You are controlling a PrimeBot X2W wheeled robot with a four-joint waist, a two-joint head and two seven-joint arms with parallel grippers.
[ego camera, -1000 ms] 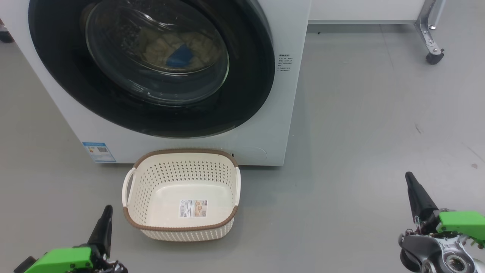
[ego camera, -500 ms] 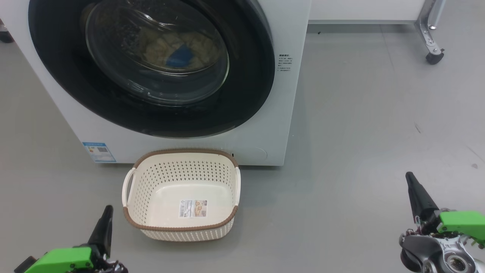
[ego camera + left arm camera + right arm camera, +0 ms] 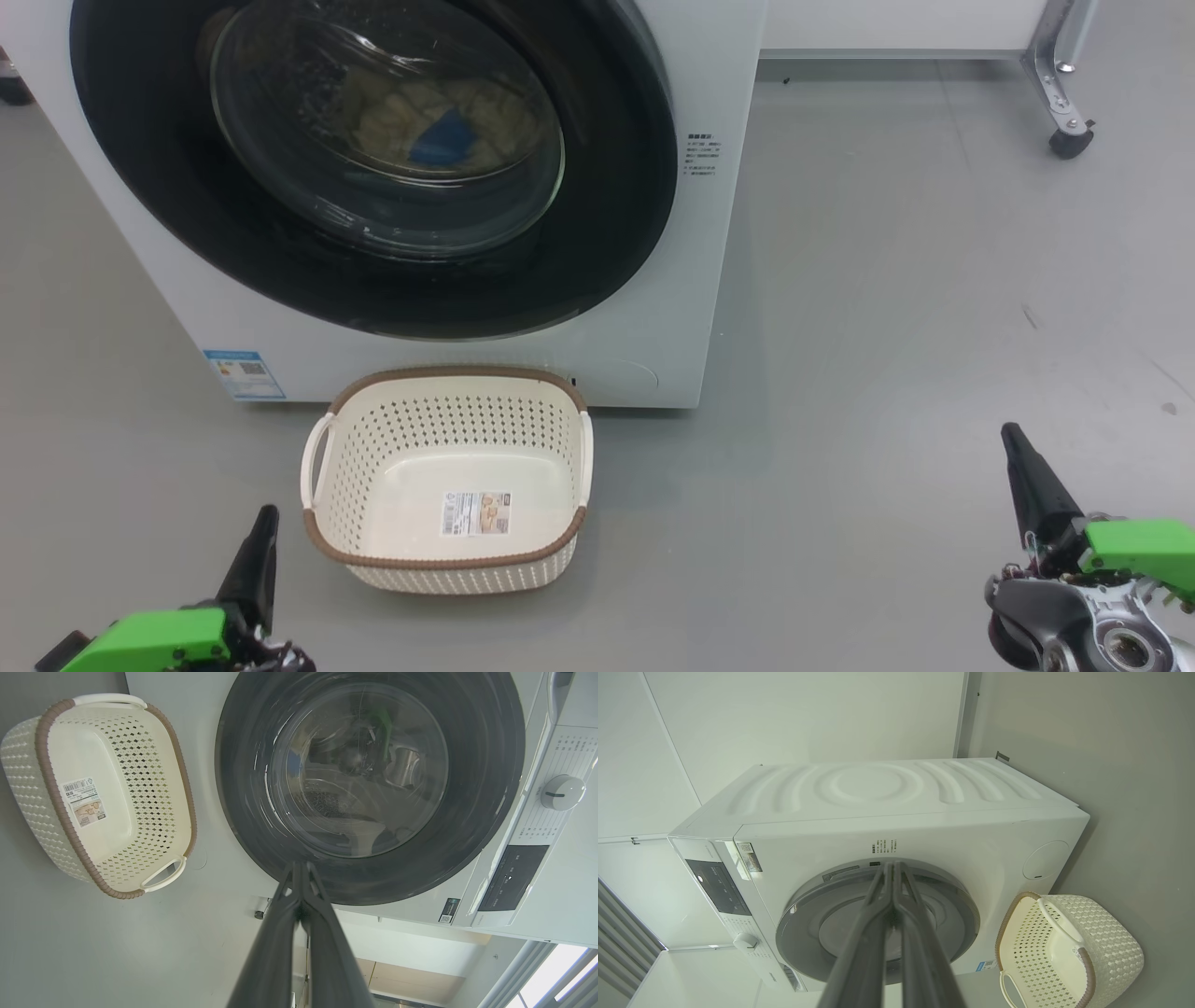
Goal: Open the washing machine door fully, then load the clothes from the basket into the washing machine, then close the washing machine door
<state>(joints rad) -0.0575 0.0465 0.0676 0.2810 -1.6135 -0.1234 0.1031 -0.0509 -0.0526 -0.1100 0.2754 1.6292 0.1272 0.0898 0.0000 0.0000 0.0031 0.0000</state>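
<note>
I am watching the washing machine filling the upper left of the head view, with the washing machine door sitting shut against its front. The clothes are lying inside the drum, showing through the glass as a cream bundle with a blue patch. The basket is standing on the grey floor at lower centre, just below the door, its label showing on the bare bottom. My left gripper is hovering at the lower left, just beside the basket, fingers pressed together on nothing. My right gripper is hovering at the lower right, well apart from the basket, likewise pinched closed and holding nothing.
</note>
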